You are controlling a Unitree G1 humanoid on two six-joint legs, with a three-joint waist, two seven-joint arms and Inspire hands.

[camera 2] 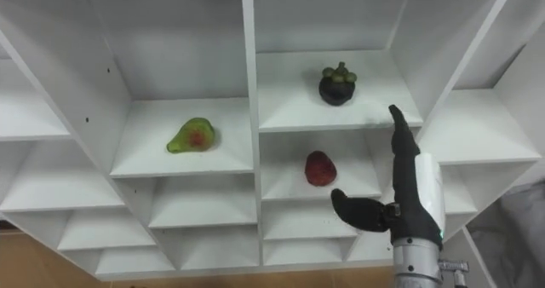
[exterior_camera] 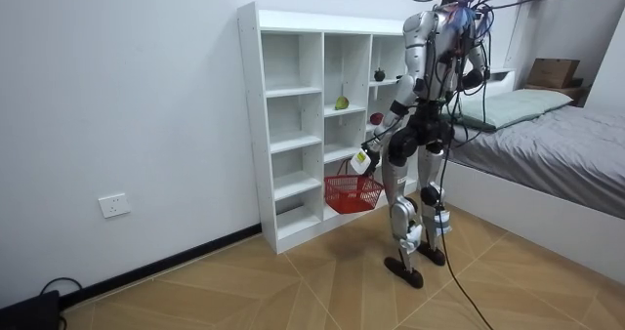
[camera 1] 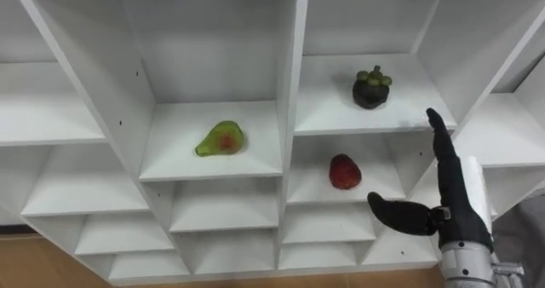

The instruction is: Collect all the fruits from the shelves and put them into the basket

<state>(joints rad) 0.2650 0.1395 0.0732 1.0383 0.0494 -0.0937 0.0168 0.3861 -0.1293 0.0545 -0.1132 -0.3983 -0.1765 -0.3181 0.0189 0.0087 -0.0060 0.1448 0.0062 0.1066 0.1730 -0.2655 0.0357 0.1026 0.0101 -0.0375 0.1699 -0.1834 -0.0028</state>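
Red fruit (camera 1: 344, 171) sat in the closet (camera 1: 292, 75) cell below the mangosteen (camera 1: 372, 89), with the green pear (camera 1: 221, 140) one column left. Left eye: right hand (camera 1: 456, 210) was open, fingers straight up, thumb aimed left. The red fruit lay just up-left of the thumb and was nearest. Room view: left hand (exterior_camera: 366, 164) hung low at the red basket (exterior_camera: 352, 193), grip unreadable. Right eye: same layout, so a short leftward reach looked right.

no readable text, labels, numbers or signs noted (closet (camera 1: 294, 66) panels are plain white, unmarked).
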